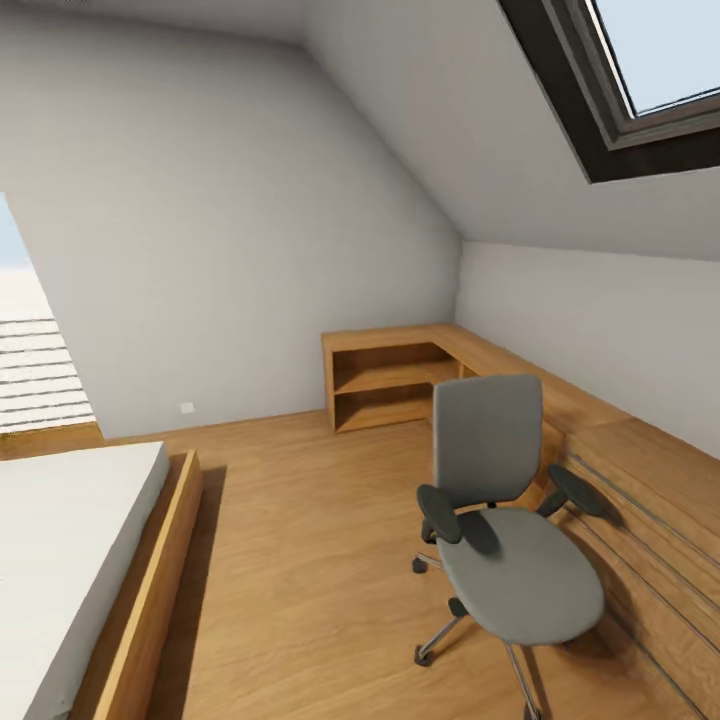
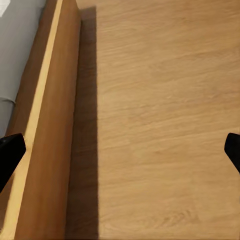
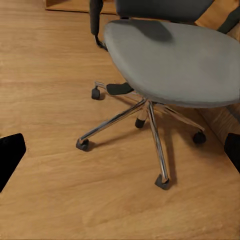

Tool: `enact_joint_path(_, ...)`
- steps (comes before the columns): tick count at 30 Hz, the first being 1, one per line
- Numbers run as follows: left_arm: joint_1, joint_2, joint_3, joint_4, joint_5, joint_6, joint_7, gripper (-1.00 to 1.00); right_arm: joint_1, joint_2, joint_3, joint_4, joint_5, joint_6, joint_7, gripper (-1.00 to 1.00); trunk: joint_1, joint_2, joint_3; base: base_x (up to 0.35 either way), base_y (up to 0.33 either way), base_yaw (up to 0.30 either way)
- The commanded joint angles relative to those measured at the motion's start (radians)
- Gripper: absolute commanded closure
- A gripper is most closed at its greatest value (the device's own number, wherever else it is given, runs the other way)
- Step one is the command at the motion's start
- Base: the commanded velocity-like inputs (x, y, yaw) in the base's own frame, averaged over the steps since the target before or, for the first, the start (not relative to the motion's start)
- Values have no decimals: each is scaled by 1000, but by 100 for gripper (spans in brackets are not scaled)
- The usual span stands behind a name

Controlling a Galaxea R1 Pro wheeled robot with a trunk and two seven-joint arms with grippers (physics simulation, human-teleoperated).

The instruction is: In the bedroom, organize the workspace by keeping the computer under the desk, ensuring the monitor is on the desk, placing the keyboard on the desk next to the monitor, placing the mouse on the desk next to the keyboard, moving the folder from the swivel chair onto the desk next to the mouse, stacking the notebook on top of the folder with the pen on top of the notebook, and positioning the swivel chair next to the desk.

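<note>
The swivel chair (image 1: 510, 530) stands on the wood floor (image 1: 300, 560) at the right of the head view, just beside a low light-wood cabinet (image 1: 640, 500) that runs along the right wall. Its backrest is upright on the far side and its seat faces the camera. The seat is bare grey upholstery with nothing lying on it. One black armrest sits on either side of the seat.

In the right wrist view, the swivel chair (image 3: 175, 60) shows its chrome star base (image 3: 145, 125) with black casters resting on the floor.

The cabinet turns the corner into an open shelf unit (image 1: 385, 385) against the far wall. Both of its shelf compartments appear empty.

A bed (image 1: 70, 560) with a grey mattress in a wooden frame occupies the lower left of the head view. A skylight (image 1: 640, 70) is set in the sloped ceiling at upper right.

The left gripper (image 2: 120, 152) hangs above the floor beside the bed frame (image 2: 45, 125), fingers spread wide and holding nothing. The right gripper (image 3: 120, 155) is likewise spread wide and unloaded above the floor near the chair base.
</note>
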Motion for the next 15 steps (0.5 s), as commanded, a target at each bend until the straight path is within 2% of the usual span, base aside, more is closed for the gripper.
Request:
enact_joint_path(1,-1,0,-9,0,8,16,1,-100,-1,0,8,2,-1,-3,-8,-100,1,-1,-1,328,0,276)
enact_joint_path(7,-1,0,-9,-1,8,52,-1,-100,-1,0,8,2,-1,-3,-8,-100,1,-1,-1,329,0,276)
enact_joint_path(15,-1,0,-9,-2,8,62,-1,-100,-1,0,8,3,0,-3,-8,-100,1,-1,-1,329,0,276)
